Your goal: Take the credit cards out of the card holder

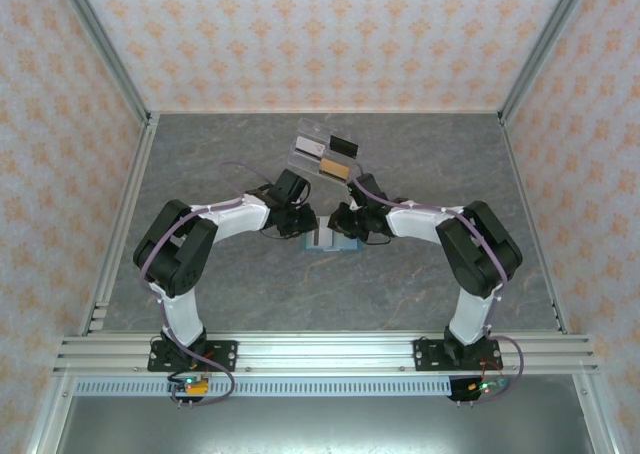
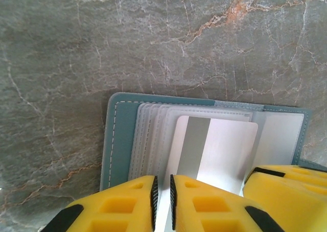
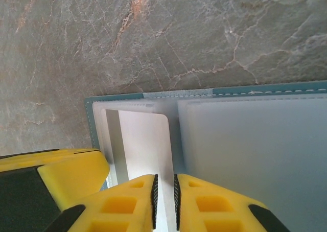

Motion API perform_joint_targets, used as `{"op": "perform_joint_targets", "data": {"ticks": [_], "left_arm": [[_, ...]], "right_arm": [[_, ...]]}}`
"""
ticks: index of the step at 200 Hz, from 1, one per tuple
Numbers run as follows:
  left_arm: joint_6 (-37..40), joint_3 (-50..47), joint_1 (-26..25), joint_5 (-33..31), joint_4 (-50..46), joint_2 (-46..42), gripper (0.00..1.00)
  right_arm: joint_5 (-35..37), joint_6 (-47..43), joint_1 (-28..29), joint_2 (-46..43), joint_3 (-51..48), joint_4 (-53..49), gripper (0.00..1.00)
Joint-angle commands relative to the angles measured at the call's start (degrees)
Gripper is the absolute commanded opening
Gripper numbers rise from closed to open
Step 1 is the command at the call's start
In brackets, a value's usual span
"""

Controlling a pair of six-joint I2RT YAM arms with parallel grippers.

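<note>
Card [image 2: 212, 150] lies on open card holder [image 2: 120, 140]; overhead adds clear piece [image 1: 322, 157].

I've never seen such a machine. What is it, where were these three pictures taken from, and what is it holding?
A robot's left arm and right arm are bolted at the near edge of a table. The wide picture looks down from above; the others come from a camera on each wrist. An open teal card holder lies between the arms, with a pale card sticking out of it. The yellow left fingers are closing beside the card's striped edge; the right fingers are slightly open at its other edge. Farther back lies a clear plastic piece with cards on it.
</note>
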Motion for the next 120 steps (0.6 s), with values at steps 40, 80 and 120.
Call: {"op": "perform_joint_targets", "data": {"ticks": [40,80,120], "left_arm": [[-0.12,-0.41,-0.47,-2.35,-1.74,1.10,0.17],[-0.28,-0.47,-0.46,-2.20,-1.59,1.18,0.16],[-0.38,-0.47,-0.47,-1.56,-1.29,1.36,0.15]], "right_arm": [[-0.59,-0.62,-0.47,1.31,-0.95,1.26,0.19],[-3.24,-0.49,-0.65,0.86,-2.27,5.52,0.15],[-5.12,-0.91,-1.39,0.09,-3.36,8.11,0.11]]}}
